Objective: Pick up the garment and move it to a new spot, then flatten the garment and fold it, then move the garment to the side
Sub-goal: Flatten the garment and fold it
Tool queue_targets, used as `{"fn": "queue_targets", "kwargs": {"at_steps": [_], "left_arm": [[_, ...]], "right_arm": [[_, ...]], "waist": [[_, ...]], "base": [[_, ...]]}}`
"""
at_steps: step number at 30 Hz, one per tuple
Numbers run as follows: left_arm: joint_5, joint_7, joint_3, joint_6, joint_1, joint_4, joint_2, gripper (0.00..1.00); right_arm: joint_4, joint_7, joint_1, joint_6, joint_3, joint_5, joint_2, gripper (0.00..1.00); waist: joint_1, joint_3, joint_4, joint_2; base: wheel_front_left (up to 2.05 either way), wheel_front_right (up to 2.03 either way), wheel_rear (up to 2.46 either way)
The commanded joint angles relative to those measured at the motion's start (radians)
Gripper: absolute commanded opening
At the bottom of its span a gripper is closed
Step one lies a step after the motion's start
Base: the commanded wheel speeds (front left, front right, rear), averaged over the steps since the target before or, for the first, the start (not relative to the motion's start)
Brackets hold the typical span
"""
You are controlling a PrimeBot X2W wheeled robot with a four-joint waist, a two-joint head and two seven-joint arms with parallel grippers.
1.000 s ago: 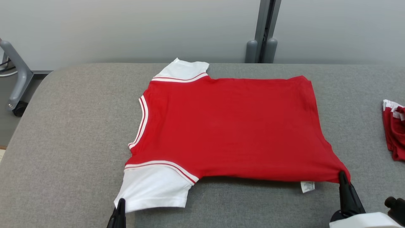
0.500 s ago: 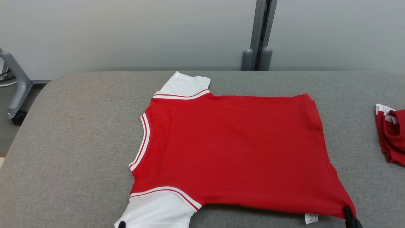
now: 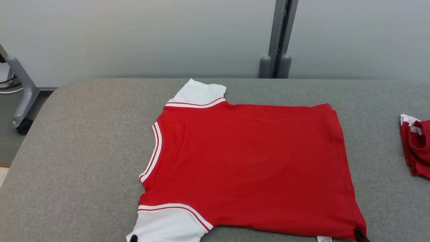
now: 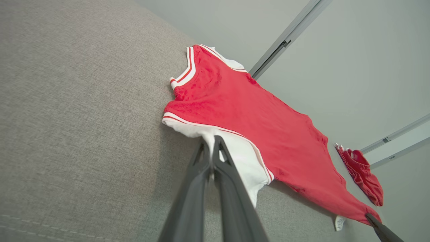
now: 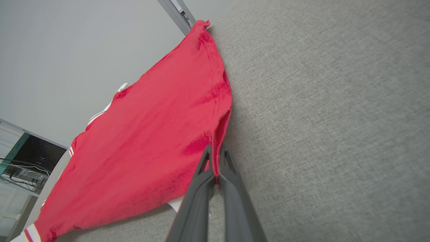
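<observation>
Left gripper [image 4: 211,144] pinched on white sleeve [image 4: 245,161] of our garment [image 3: 248,168] | right gripper [image 5: 215,151] clamps hem corner [image 5: 221,132] | we're reaching low over grey table [image 3: 84,151]

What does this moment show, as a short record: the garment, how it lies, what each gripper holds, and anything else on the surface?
garment: red T-shirt with white sleeves, spread flat, unfolded, collar toward the robot's left
surface: grey padded table
left: left gripper shut on the near white sleeve
right: right gripper shut on the near hem corner
other: second red garment, bunched, at the right of the table, apart from the T-shirt
stage: flattened; fold not yet begun
</observation>
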Motion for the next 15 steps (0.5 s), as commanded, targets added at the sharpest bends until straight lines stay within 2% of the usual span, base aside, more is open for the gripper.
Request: {"fn": "queue_targets", "kwargs": {"at_steps": [1, 6, 9, 15], "left_arm": [[0.004, -0.007, 0.0, -0.011, -0.033, 0.019, 0.004, 0.0], [0.017, -0.018, -0.01, -0.03, -0.087, 0.059, -0.005, 0.0], [0.026, -0.015, -0.02, -0.039, -0.135, 0.078, -0.013, 0.0], [0.046, -0.003, -0.042, -0.04, -0.254, 0.119, -0.037, 0.0]], "right_arm": [[0.016, -0.009, -0.015, 0.001, 0.004, 0.003, -0.005, 0.0], [0.052, -0.013, -0.034, 0.001, 0.03, 0.02, -0.005, 0.0], [0.07, -0.001, -0.05, 0.001, 0.047, 0.072, -0.006, 0.0], [0.105, -0.011, -0.092, 0.001, 0.052, 0.116, -0.005, 0.0]], "waist": [[0.0, -0.004, -0.004, -0.0001], [0.0, -0.012, -0.013, -0.0001], [0.0, -0.014, -0.017, -0.0001], [0.0, -0.012, -0.022, -0.0001]], "base": [[0.0, 0.0, 0.0], [0.0, 0.0, 0.0], [0.0, 0.0, 0.0], [0.0, 0.0, 0.0]]}}
